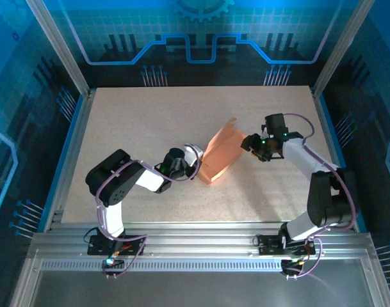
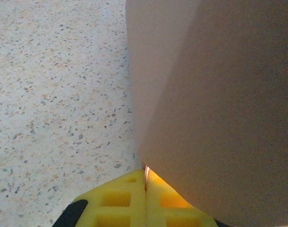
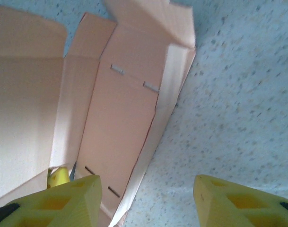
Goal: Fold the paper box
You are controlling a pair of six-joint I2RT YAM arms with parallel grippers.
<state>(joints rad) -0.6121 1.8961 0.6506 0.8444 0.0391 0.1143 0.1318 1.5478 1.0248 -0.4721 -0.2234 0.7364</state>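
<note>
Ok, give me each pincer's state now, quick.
Left pincer: closed on the paper box edge.
Right pincer: open, holding nothing.

Two robot arms. The left arm (image 1: 121, 182) and right arm (image 1: 324, 192) each pair black joint housings with white links, and a lilac cable (image 1: 308, 125) loops loosely along each one. Small green lights (image 1: 266, 135) glow on the right arm's wrist and at both bases (image 1: 111, 246). The left hand (image 2: 146, 177) and right hand (image 3: 146, 187) have chunky yellow fingers (image 3: 63, 198) moulded with square hollows and black patches at the outer edges.
</note>
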